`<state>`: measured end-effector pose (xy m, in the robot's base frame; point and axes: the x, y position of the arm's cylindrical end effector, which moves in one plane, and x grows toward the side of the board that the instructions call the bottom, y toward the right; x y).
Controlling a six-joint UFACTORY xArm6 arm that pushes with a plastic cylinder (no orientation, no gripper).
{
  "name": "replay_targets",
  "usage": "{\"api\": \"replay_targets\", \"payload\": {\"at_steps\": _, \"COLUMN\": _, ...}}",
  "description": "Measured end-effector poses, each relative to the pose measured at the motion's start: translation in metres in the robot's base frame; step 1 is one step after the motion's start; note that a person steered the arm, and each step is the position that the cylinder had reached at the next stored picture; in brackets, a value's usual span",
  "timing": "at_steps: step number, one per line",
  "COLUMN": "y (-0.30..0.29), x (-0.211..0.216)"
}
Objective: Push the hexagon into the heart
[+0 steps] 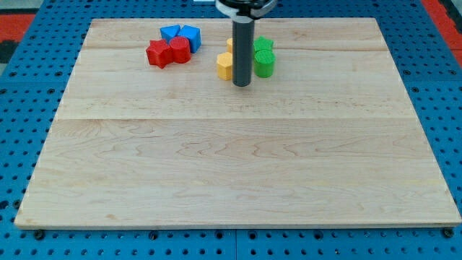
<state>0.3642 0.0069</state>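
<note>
The surface point(238, 166) is a pale wooden board, bare apart from two clusters near the view's top. There is no gripper, only a dark rod that holds nothing; my tip point(242, 84) sits between the yellow block point(224, 66) and green block point(264, 63), touching or nearly so. At upper left, the red star point(180, 50) touches a red round block point(158, 54); two blue blocks point(181, 34) lie behind.
</note>
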Motion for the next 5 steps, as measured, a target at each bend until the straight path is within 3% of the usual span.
{"api": "replay_targets", "payload": {"at_steps": 2, "y": 0.076, "x": -0.026}}
{"api": "replay_targets", "payload": {"at_steps": 5, "y": -0.003, "x": -0.001}}
